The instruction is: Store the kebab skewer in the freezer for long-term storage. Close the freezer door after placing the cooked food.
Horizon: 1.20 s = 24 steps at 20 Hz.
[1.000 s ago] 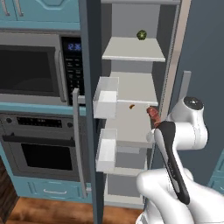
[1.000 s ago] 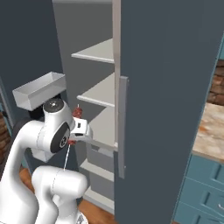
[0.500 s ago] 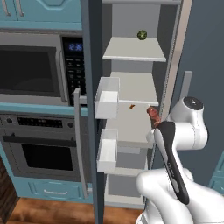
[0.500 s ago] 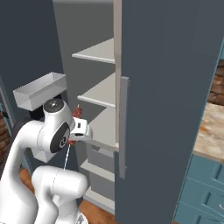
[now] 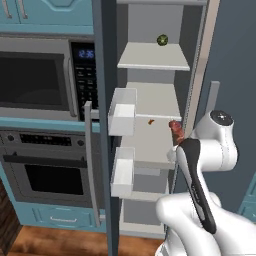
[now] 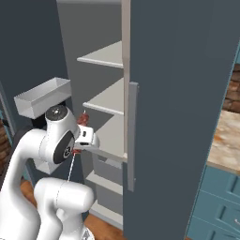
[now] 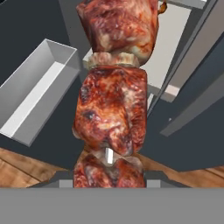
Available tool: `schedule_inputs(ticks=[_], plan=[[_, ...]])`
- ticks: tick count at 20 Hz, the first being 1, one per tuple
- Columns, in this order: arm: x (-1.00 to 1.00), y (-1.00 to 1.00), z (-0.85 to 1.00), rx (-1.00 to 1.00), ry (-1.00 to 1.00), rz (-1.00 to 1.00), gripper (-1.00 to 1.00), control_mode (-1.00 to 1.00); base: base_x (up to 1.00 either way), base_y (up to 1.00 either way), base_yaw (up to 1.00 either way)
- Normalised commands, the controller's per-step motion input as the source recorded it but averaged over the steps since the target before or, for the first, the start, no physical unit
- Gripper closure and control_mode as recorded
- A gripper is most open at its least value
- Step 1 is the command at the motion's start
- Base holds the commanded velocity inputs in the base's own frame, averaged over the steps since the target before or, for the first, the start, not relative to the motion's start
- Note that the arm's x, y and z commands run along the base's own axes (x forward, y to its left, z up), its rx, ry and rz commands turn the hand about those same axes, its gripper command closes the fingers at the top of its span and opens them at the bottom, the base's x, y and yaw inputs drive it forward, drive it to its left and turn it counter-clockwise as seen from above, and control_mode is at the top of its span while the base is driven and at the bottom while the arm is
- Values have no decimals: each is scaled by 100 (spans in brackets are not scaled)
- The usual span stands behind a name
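Gripper clamps kebab skewer beside freezer shelf.

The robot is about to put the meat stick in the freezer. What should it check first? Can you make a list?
1. Gripper shut on the skewer: ok.
2. Freezer door open: ok.
3. Middle shelf has bare room for it: ok.
4. Skewer already past the shelf edge: cannot tell.
5. Green item sits on a higher shelf, out of the way: ok.
6. Door bins clear of the arm's path: ok.
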Motion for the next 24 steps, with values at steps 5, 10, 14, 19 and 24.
schedule_inputs(ticks=[5, 10, 14, 19, 24], plan=[[19, 46, 0, 5, -6, -44, 100, -100, 0, 0, 0], [4, 8, 4, 11, -21, -27, 100, -100, 0, 0, 0], [8, -5, 0, 0, -20, 0, 100, -100, 0, 0, 0], [25, -9, 0, -1, -15, 0, 100, -100, 0, 0, 0], [46, -26, -4, 0, -3, 2, 100, -100, 0, 0, 0]])
